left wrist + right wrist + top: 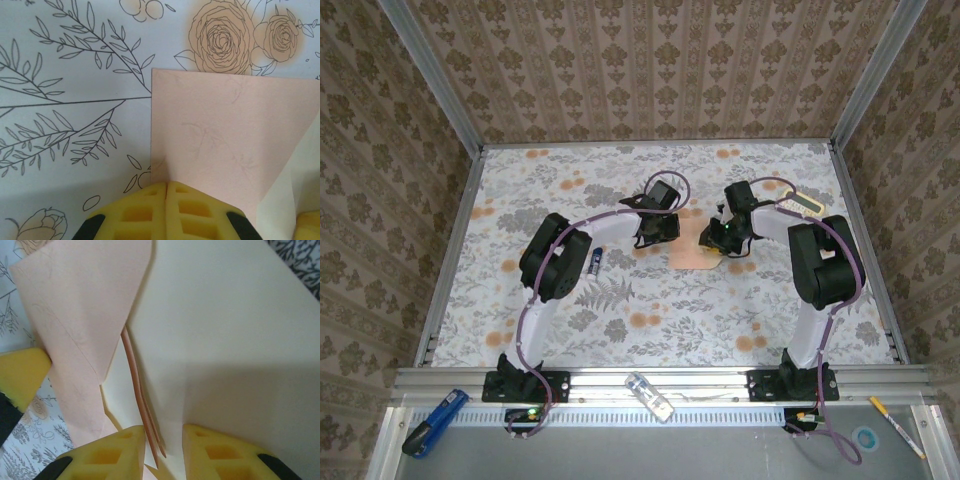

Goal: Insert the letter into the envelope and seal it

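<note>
At envelope [225, 145] edge, left jaws closed.

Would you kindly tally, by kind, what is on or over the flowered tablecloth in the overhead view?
Robot arms: 2, the left arm and the right arm
Envelopes: 1, the envelope
Small loose things: 2, a blue stick and a pale yellow calculator
Total: 5

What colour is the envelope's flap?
Pale cream flap, lighter than the salmon-pink envelope; right wrist view shows it best.
</note>
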`<action>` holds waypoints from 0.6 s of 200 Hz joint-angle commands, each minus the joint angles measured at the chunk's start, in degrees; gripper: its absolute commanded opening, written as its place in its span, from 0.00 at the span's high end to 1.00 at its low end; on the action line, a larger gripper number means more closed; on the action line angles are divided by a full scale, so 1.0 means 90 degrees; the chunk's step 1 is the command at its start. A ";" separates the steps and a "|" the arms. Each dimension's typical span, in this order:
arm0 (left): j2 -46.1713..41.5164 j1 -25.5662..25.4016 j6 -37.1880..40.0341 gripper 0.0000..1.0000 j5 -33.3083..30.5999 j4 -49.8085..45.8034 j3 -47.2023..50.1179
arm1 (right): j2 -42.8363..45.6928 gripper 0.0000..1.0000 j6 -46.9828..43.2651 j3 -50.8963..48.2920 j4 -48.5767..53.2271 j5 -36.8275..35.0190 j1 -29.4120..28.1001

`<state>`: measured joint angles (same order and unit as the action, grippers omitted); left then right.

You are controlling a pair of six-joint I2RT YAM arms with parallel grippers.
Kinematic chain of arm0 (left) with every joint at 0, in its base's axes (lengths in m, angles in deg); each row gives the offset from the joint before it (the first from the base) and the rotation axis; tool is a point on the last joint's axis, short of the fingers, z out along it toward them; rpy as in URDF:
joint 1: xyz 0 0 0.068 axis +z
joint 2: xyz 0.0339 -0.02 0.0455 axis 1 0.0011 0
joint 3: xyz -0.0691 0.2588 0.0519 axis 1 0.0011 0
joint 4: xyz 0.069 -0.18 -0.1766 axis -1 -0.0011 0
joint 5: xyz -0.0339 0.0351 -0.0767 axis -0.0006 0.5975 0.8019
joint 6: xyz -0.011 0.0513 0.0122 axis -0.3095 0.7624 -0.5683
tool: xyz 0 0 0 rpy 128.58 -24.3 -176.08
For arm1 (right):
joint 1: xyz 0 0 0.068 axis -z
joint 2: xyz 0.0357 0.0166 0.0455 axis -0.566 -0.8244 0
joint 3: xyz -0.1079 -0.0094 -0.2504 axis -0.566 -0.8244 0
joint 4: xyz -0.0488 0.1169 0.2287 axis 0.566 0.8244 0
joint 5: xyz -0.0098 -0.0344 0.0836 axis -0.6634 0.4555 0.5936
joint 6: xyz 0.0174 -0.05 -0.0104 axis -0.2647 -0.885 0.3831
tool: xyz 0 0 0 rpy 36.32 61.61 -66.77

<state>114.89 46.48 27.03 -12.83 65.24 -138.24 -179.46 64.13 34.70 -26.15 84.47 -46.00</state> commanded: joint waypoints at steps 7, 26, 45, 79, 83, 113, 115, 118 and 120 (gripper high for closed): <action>0.0105 -0.0073 -0.0123 1.00 0.0078 -0.0596 0.0207 | 0.0077 0.73 0.0162 -0.0070 -0.0195 0.0177 -0.0087; 0.0105 -0.0073 -0.0131 1.00 0.0074 -0.0609 0.0203 | 0.0070 0.73 0.0217 -0.0090 -0.0261 0.0209 -0.0128; 0.0105 -0.0073 -0.0128 1.00 0.0066 -0.0617 0.0196 | 0.0079 0.73 0.0265 -0.0106 -0.0328 0.0282 -0.0139; 0.0109 -0.0071 -0.0151 1.00 0.0081 -0.0606 0.0204 | 0.0081 0.74 0.0348 -0.0118 -0.0382 0.0329 -0.0213; 0.0106 -0.0073 -0.0157 1.00 0.0079 -0.0613 0.0209 | 0.0079 0.74 0.0350 -0.0119 -0.0390 0.0319 -0.0220; 0.0027 -0.0073 -0.0180 1.00 0.0074 -0.0453 0.0356 | 0.0037 0.74 0.0420 -0.0098 -0.0412 0.0310 -0.0298; 0.0019 -0.0073 -0.0181 1.00 0.0078 -0.0446 0.0357 | 0.0035 0.74 0.0422 -0.0095 -0.0411 0.0303 -0.0300; 0.0022 -0.0073 -0.0182 1.00 0.0082 -0.0447 0.0360 | 0.0031 0.74 0.0432 -0.0097 -0.0417 0.0294 -0.0312; 0.0026 -0.0073 -0.0182 1.00 0.0090 -0.0447 0.0361 | 0.0036 0.74 0.0440 -0.0099 -0.0420 0.0290 -0.0318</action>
<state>114.72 46.48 26.20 -12.83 65.70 -137.78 -179.46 67.00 34.43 -28.36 86.17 -47.86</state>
